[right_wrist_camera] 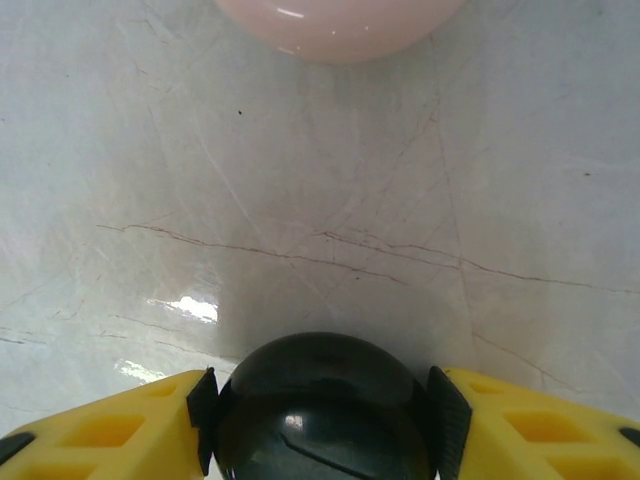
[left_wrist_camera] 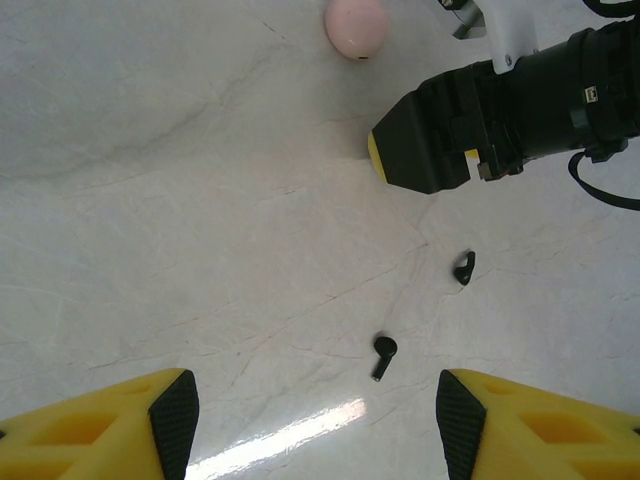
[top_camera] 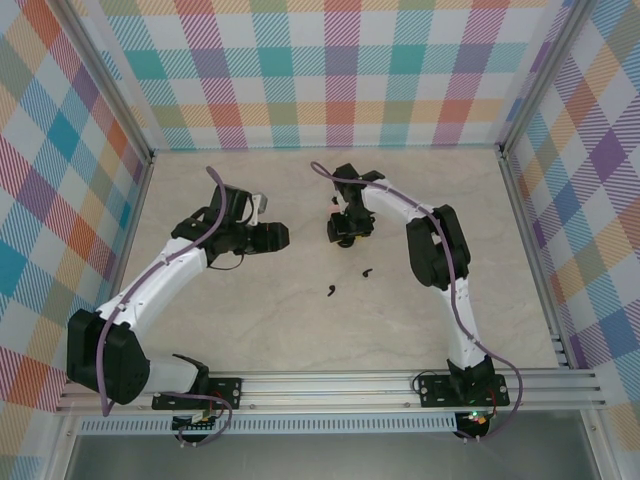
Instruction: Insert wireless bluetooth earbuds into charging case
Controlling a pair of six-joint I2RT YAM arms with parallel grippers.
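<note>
Pale marbled tabletop (left_wrist_camera: pixel 150 200): the left gripper (left_wrist_camera: pixel 312 420) hangs with jaws spread and nothing between them, and two black earbuds (left_wrist_camera: pixel 383 355) lie loose on the table just ahead of it. The right gripper (right_wrist_camera: pixel 322 425) clasps a black rounded case (right_wrist_camera: pixel 320 385) between its pads, with a pink rounded piece (right_wrist_camera: pixel 335 25) on the table beyond

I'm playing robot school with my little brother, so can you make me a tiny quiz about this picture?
1. True or false: both small black stemmed plastic earbuds lie loose on the pale marble-look table.
2. Fill in: the left gripper is ____, holding nothing.
3. The right gripper clamps: A an earbud, B a glossy black round object, C nothing?
Key: 1 true; 2 open; 3 B.
</note>
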